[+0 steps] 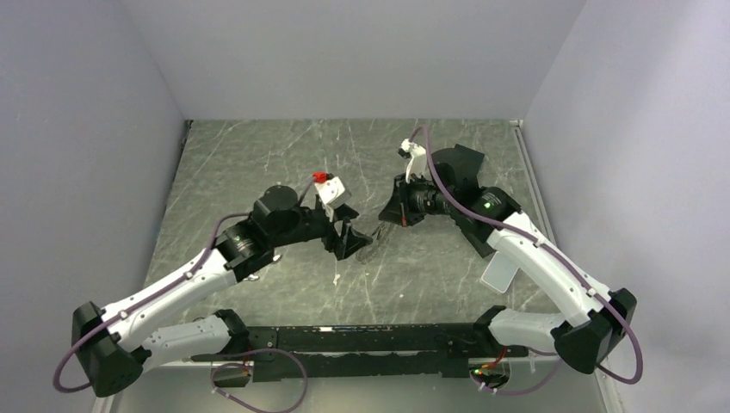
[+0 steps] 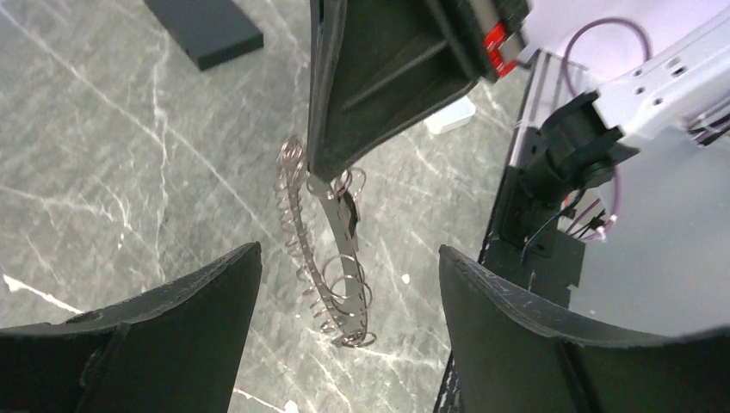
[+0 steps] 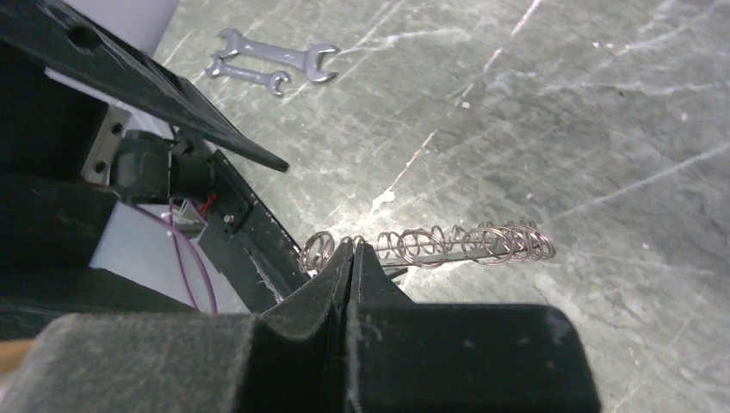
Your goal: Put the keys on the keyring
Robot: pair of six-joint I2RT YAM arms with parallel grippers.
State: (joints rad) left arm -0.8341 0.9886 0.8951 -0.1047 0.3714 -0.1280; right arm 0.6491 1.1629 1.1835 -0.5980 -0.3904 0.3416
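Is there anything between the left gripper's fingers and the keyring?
Nothing: the left wrist view shows only bare table between the fingers of the open left gripper and the keyring, which the right gripper holds.

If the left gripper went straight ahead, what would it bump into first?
Most likely the keyring, held up by the shut right gripper. It sits in line with the gap of the open left gripper, just ahead of its fingers, though depth is hard to judge.
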